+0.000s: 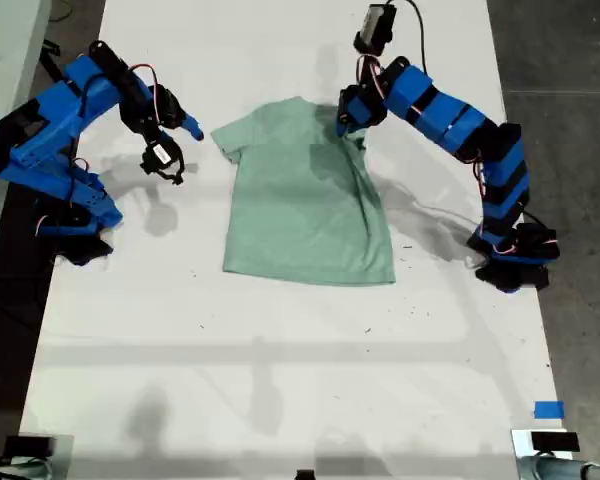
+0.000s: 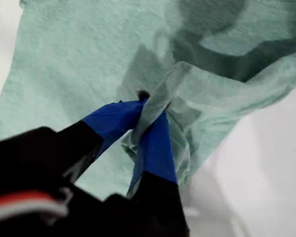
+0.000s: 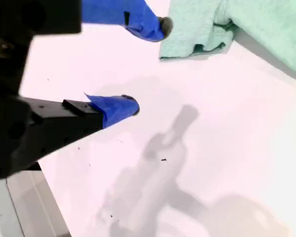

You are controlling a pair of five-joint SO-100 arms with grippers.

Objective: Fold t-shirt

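The pale mint-green t-shirt (image 1: pixel 300 200) lies mostly flat on the white table, collar toward the far edge. Its sleeve on the exterior view's right is turned in over the chest. My first gripper (image 1: pixel 350 122) is shut on a bunched fold of that cloth, which the first wrist view shows pinched between the blue fingertips (image 2: pixel 155 143) and lifted off the t-shirt (image 2: pixel 64 64). My second gripper (image 1: pixel 183 150) hangs open just off the other sleeve, on the exterior view's left. In the second wrist view its gripper (image 3: pixel 147 64) holds nothing, and the sleeve hem (image 3: pixel 202 29) lies just beyond the tips.
The white table (image 1: pixel 280 360) stretches toward the camera below the shirt's hem. A blue tape mark (image 1: pixel 548 409) sits near the exterior view's lower right corner. Both arm bases stand at the table's side edges. Grey floor (image 1: pixel 570 60) lies beyond the exterior view's right edge.
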